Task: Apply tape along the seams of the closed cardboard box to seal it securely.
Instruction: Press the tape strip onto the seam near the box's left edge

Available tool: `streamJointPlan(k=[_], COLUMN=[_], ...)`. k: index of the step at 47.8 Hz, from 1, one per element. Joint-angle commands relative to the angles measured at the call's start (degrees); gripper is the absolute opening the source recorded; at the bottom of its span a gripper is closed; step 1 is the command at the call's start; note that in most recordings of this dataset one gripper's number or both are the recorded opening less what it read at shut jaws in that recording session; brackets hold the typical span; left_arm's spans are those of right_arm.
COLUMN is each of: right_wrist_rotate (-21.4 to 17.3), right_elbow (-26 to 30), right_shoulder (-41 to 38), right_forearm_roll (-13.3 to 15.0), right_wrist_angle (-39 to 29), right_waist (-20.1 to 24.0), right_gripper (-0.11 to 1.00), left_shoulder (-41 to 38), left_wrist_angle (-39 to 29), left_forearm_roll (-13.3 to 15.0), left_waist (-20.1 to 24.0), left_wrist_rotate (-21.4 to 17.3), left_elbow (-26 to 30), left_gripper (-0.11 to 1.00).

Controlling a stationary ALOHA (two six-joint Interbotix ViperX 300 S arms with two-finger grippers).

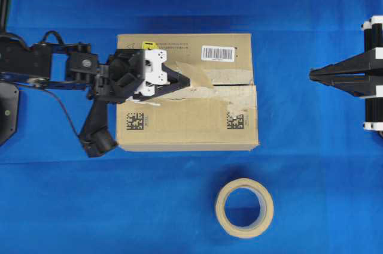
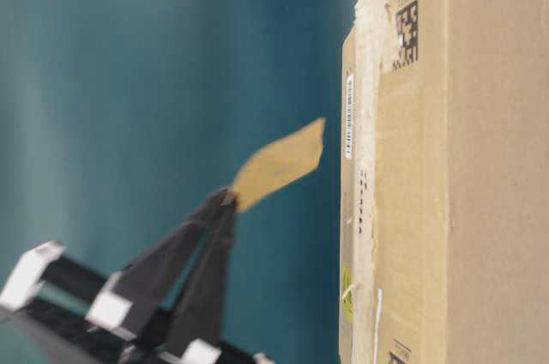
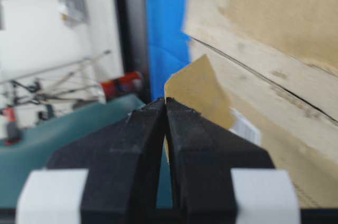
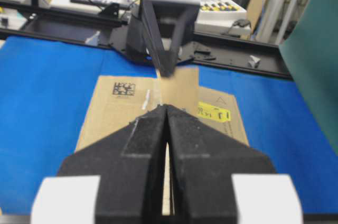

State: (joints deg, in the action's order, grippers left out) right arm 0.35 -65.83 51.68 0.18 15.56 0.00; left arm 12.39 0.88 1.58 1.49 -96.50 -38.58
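A blue cloth-covered table [image 1: 66, 206] carries two things directly — the cardboard box [image 1: 185, 128] and a tape roll [image 1: 245, 207]. The box lies flat near the middle, brown, its labelled top facing up. The beige roll lies flat on its side just below the box's lower right corner — apart from it.

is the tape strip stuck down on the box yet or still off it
Off it: the tape hangs in air from the shut left pincer, short of the cardboard box.

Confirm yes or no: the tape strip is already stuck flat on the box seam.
No. In the table-level view the tape hangs free from the shut left gripper, apart from the cardboard box.
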Motion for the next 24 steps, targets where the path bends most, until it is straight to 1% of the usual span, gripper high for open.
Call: streamJointPlan(k=[1,9,18,24], right_wrist_rotate=[0.2,1.2,1.3,1.3], right_elbow=[1.4,1.3,1.2,1.1], right_shoulder=[-0.4,-0.6,-1.1,-1.4], right_forearm_roll=[0.3,0.4,0.4,0.4], right_wrist_angle=[0.2,0.0,-0.1,-0.1], right_waist=[-0.4,-0.4,-0.4,-0.4], right_gripper=[0.00,0.00,0.00,0.00], left_shoulder=[-0.5,-1.9,-0.9,-0.1], left_wrist_angle=[0.3,0.2,-0.4,-2.5], left_forearm_roll=[0.0,0.1,0.3,0.3], left_waist=[0.2,0.0,-0.8,-1.4], left_wrist_rotate=[0.0,0.1,1.0,1.0], left_elbow=[1.1,1.0,-0.6,-1.8], left_gripper=[0.00,0.00,0.00,0.00])
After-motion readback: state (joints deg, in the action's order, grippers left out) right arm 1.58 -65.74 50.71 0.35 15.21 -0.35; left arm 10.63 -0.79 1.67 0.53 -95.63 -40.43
